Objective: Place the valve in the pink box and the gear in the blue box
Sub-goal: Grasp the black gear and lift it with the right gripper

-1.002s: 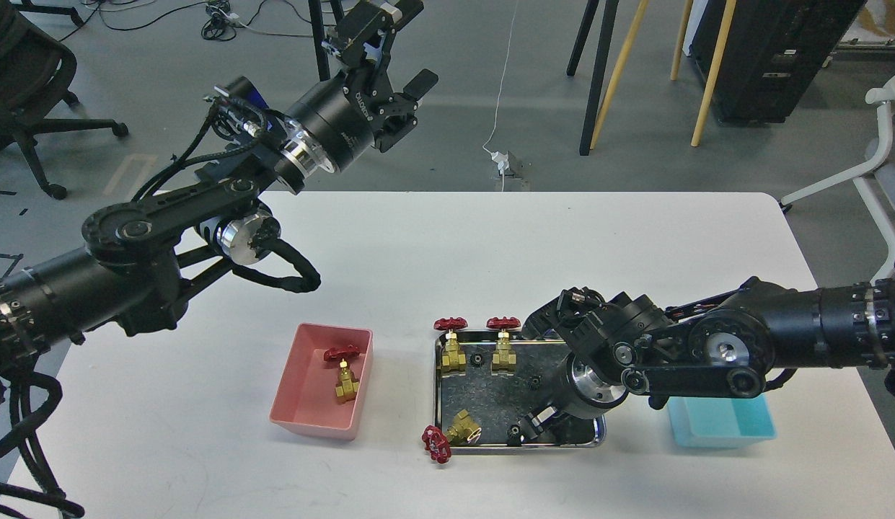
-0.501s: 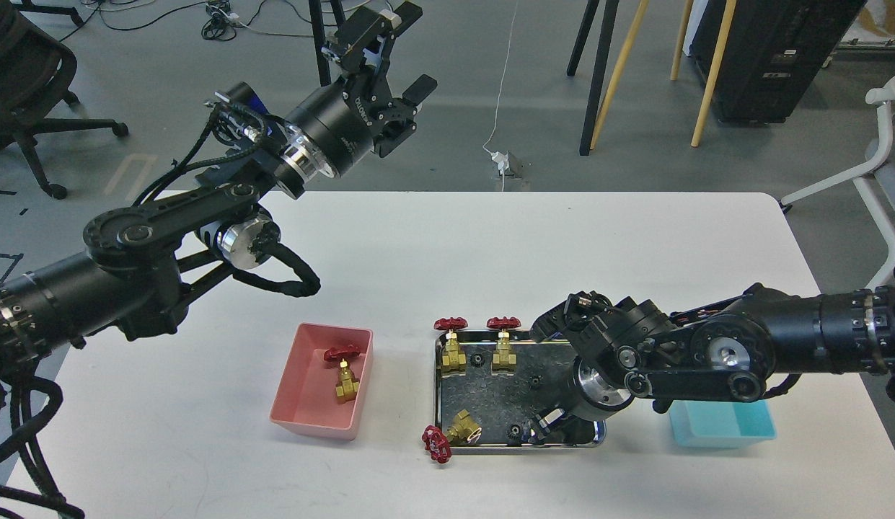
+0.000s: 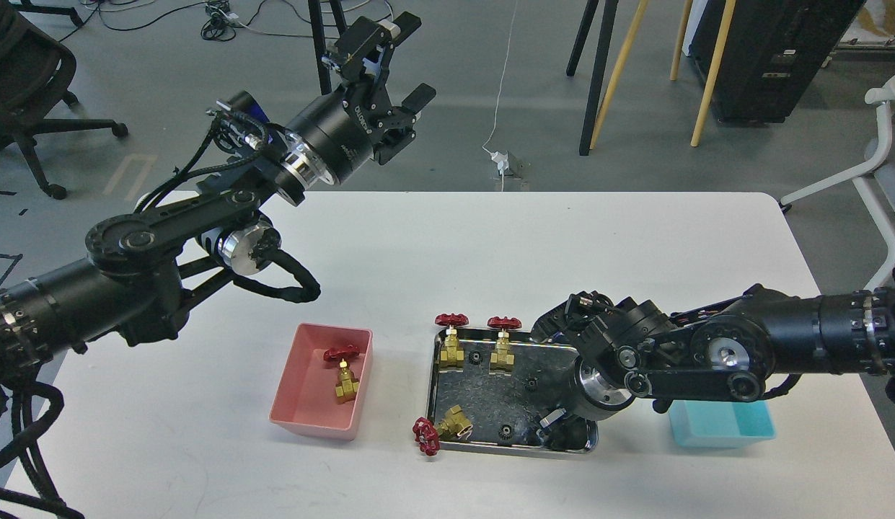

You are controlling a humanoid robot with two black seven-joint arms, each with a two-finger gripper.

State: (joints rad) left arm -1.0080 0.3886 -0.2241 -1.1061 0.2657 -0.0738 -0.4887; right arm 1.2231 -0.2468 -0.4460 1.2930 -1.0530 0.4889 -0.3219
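One valve [image 3: 344, 371] lies in the pink box [image 3: 303, 404]. Two valves [image 3: 451, 340] lie at the back of the shiny steel tray [image 3: 490, 396]. A third valve [image 3: 438, 427] lies at its front left, red handwheel over the rim. Tiny black gears [image 3: 503, 432] lie on the tray, with others at the back [image 3: 477, 357] and in the middle [image 3: 535, 380]. My right gripper [image 3: 555, 427] is down in the tray's front right corner; its fingers are dark and cannot be told apart. The blue box [image 3: 721, 425] is partly hidden behind my right arm. My left gripper [image 3: 409, 61] is open and empty, high beyond the table's far edge.
The white table [image 3: 490, 245] carries the boxes and the tray near its front. Tripod legs [image 3: 598, 72], wooden poles and cables stand on the floor behind. An office chair [image 3: 29, 86] is at the far left.
My right gripper has pushed lower and to the right, into the tray's front right corner. The tray and its valves have slid a little to the left. My left arm has barely moved.
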